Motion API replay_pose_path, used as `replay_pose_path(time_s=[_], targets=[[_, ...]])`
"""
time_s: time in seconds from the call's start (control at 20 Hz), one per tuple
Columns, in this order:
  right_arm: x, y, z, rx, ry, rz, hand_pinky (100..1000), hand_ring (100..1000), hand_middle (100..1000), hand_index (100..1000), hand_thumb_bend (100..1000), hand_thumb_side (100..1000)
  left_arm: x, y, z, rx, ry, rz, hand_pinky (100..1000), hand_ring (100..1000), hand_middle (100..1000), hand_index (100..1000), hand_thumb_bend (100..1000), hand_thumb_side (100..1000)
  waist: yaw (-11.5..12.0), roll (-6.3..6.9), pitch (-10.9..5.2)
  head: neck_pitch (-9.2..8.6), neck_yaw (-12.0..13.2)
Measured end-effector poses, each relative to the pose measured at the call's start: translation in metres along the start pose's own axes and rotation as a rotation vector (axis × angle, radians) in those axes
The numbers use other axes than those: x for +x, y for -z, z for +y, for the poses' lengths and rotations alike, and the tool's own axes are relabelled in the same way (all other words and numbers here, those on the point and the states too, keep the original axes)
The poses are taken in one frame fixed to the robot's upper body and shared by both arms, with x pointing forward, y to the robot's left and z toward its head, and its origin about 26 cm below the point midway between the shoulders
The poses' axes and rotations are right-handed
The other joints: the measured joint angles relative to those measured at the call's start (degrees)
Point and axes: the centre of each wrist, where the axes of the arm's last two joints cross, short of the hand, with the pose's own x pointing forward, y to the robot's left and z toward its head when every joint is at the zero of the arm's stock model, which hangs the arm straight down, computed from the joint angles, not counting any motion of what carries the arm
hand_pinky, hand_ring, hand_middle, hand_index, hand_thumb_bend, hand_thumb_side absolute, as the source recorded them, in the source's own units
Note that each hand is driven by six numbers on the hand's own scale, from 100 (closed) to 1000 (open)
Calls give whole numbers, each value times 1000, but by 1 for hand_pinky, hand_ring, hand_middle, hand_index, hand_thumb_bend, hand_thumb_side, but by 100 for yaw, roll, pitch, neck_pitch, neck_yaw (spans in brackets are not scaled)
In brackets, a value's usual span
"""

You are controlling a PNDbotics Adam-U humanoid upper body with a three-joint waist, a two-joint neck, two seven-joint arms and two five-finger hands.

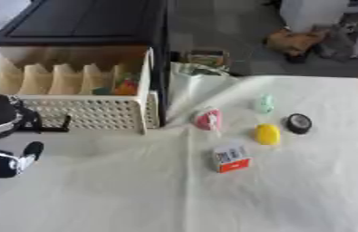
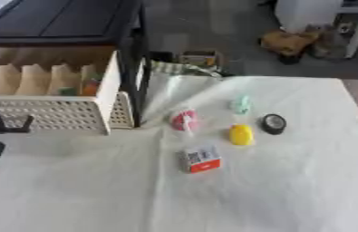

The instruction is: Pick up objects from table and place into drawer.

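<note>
White cloth covered the counter (image 1: 292, 195), and my left hand (image 1: 7, 158) sat at the near left edge of it, well apart from everything I had to pick up. From the left eye view I saw the black arm coming in from the left, with a dark fingertip poking up toward the drawer; I could not tell whether the fingers were curled or straight, and the drawer's black handle appeared to be in them. My right hand showed in neither view.

The cream perforated drawer (image 1: 94, 113) stood pulled open at the far left, with a few coloured things already inside near its right end. To its right on the cloth lay a pink round object (image 1: 208, 119), a pale green object (image 1: 264, 103), a yellow oval object (image 1: 267, 134), a black round object (image 1: 298, 123), and nearer to me a small white and red box (image 1: 232, 158).
</note>
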Motion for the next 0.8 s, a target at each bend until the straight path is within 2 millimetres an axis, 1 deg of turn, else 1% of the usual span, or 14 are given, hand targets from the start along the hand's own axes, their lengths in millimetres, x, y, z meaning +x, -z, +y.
replay_pose_path(time_s=[0.05, 0.1, 0.2, 0.3, 0.7, 0.8], targets=[[0, 0, 0, 0, 0, 0, 776, 723, 513, 789, 434, 765, 0, 0, 0, 1, 0, -1, 100, 100, 100, 689, 105, 408, 2, -1, -7, 0, 0], [0, 0, 0, 0, 0, 0, 776, 723, 513, 789, 434, 765, 0, 0, 0, 2, 0, -3, 100, 100, 100, 759, 105, 408, 3, -2, -11, 0, 0], [0, 0, 0, 0, 1, 0, 776, 724, 513, 789, 434, 765, 0, 0, 0, 3, -9, -11, 100, 100, 100, 872, 105, 408, 4, -4, -11, 0, 0], [0, 0, 0, 0, 1, 0, 777, 724, 514, 789, 434, 765, 0, 0, 0, 4, -32, -24, 100, 100, 100, 913, 105, 408, 4, -6, -14, 0, 0], [0, 0, 0, -1, 0, 1, 776, 724, 514, 789, 434, 765, -2, -1, 4, 21, -137, -67, 100, 100, 100, 977, 105, 408, 11, -8, -48, 2, 0], [0, 0, 0, -1, 0, 1, 777, 724, 514, 789, 434, 765, -3, -1, 5, 23, -152, -71, 100, 100, 100, 971, 105, 408, 11, -8, -50, 2, 0]])
